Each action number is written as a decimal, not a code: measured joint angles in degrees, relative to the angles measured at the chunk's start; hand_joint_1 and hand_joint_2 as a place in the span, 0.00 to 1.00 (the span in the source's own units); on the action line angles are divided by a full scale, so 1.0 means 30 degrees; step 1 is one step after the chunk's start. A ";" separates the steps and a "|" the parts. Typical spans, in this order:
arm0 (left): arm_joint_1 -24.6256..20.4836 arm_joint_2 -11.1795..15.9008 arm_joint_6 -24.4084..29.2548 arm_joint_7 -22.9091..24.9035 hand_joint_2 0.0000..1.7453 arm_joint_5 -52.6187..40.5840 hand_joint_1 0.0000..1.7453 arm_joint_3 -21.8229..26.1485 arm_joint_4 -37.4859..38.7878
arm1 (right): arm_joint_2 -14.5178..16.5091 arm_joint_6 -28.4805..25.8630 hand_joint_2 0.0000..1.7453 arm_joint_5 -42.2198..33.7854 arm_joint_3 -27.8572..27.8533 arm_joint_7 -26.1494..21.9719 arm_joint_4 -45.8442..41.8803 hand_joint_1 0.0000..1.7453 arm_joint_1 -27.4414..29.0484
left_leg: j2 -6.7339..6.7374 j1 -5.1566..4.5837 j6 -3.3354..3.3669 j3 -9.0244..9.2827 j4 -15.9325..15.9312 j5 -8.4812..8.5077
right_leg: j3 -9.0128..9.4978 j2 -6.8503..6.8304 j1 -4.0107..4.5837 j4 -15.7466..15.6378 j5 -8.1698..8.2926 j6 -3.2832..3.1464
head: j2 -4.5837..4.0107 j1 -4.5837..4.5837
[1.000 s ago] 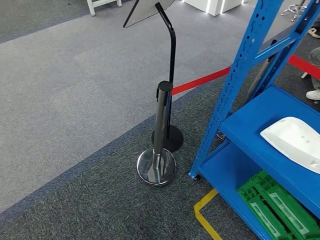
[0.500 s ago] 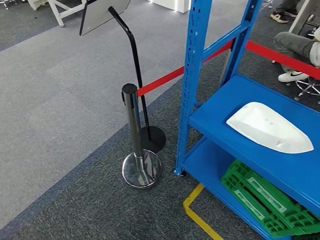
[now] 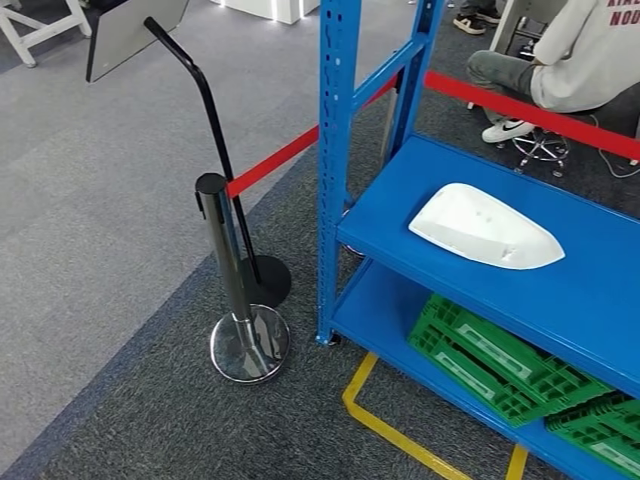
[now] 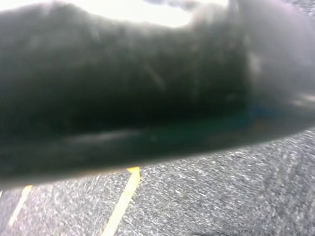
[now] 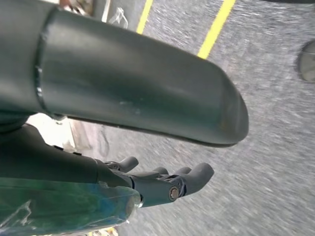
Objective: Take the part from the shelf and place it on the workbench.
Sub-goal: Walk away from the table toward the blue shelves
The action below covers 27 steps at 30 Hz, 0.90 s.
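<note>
The part [image 3: 483,228] is a white, flat, teardrop-shaped shell. It lies on the middle board of the blue shelf [image 3: 581,300], right of centre in the head view, with nothing touching it. In the right wrist view my right hand [image 5: 159,108] hangs over grey carpet, thick thumb and dark fingers [image 5: 174,184] stretched out and holding nothing. A dark blurred shape, my left hand [image 4: 148,88], lies across the left wrist view, and how its fingers lie cannot be made out.
Green plastic crates [image 3: 498,365] lie on the lowest shelf board. A chrome barrier post [image 3: 226,270] with a red belt [image 3: 272,160] and a black sign stand [image 3: 204,90] stand left of the shelf upright [image 3: 332,150]. A person [image 3: 581,50] sits behind the shelf. Yellow tape [image 3: 385,430] marks the floor.
The whole picture has shifted left: the camera has turned right toward the shelf. The white part now lies nearer the middle of the view, and more of a seated person has come into sight.
</note>
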 joint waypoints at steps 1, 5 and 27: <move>-0.0020 -0.0013 0.0002 -0.0002 0.00 -0.0011 0.00 0.0004 0.0016 | -0.0011 0.0033 0.00 0.0037 -0.0066 -0.0044 0.0018 0.00 -0.0004 | 0.0209 0.0006 -0.0058 0.0048 0.0012 -0.0043 | 0.0690 -0.0234 -0.0034 -0.1224 0.0655 0.0030 | 0.0000 0.0000; -0.0065 -0.0036 0.0046 -0.0002 0.00 -0.0037 0.00 0.0013 0.0042 | -0.0020 0.0235 0.00 0.0130 -0.0332 -0.0175 0.0044 0.00 -0.0184 | 0.0853 -0.0134 -0.0466 0.0264 0.0175 -0.0267 | 0.2514 -0.1218 0.0031 -0.4637 0.1786 -0.0285 | 0.0000 -0.0095; -0.0125 0.0024 0.0138 -0.0011 0.00 -0.0089 0.00 0.0051 0.0166 | -0.0015 0.0568 0.00 0.0399 -0.1073 -0.0243 0.0113 0.00 -0.0271 | -0.0863 0.0037 0.0163 -0.0191 0.0074 0.0192 | 0.0419 0.0409 0.0055 -0.0994 -0.0101 -0.0122 | 0.0000 -0.0062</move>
